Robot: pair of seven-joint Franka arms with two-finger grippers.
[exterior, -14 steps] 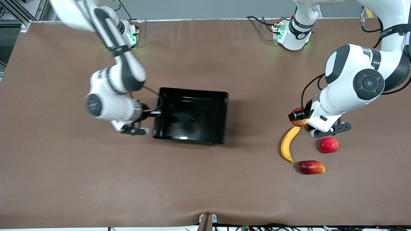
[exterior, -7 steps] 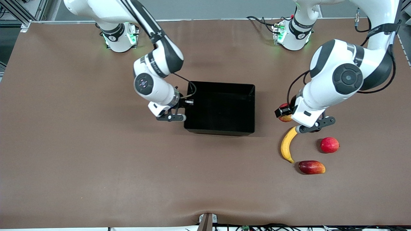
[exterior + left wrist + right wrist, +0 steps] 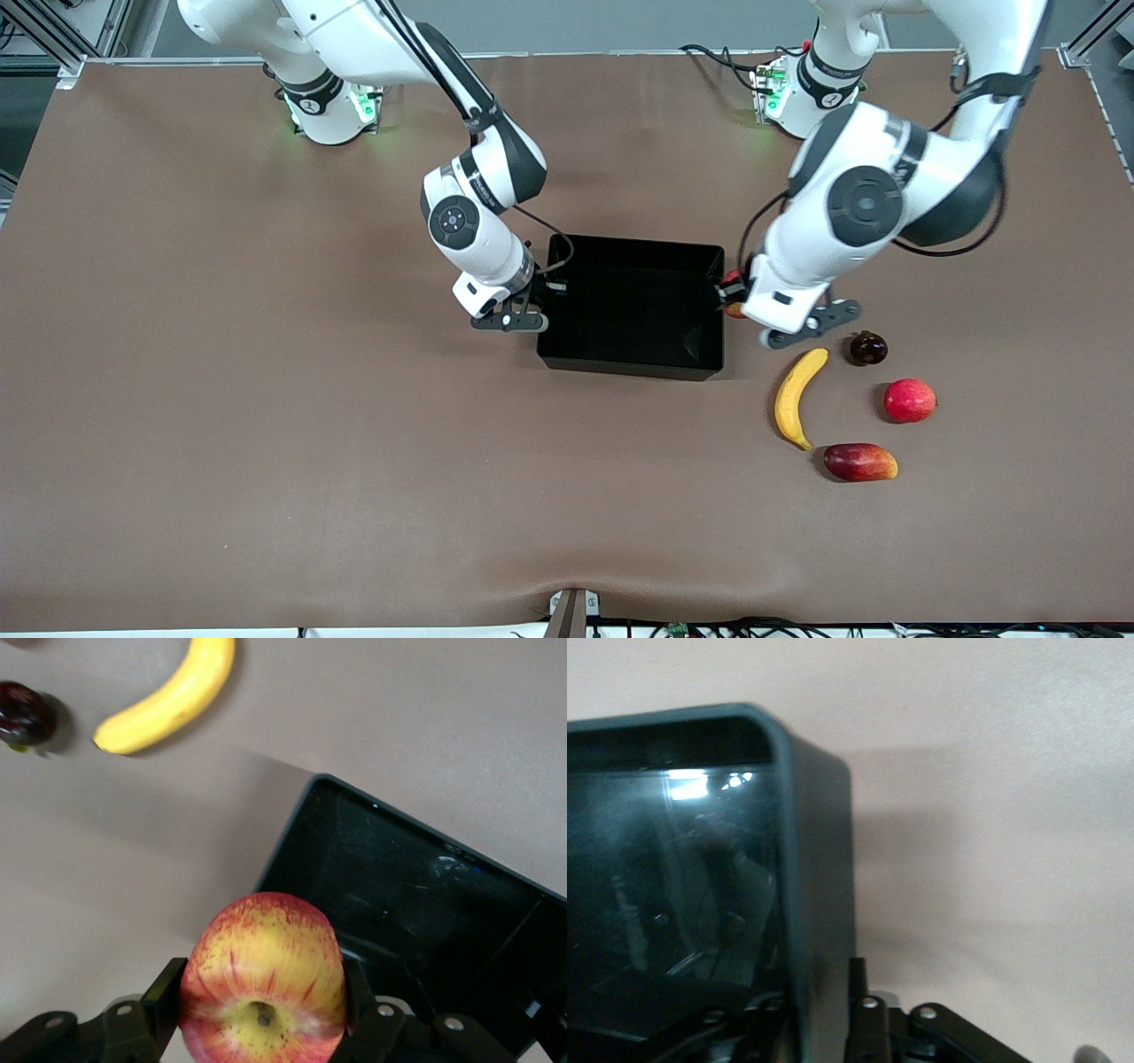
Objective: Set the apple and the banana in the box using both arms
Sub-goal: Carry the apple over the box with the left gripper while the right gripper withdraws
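We open the right gripper (image 3: 542, 299) on the box (image 3: 634, 354) wall at nine o'clock, releasing it while our left gripper (image 3: 733, 297), jaws clamped on the apple (image 3: 263, 979), hangs at its three o'clock rim.

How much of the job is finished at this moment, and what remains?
Nothing is in the box yet. In hand: the left gripper holds the apple beside the box's wall, and the right gripper is releasing the box's wall at the right arm's end. Left: the banana lies on the table.
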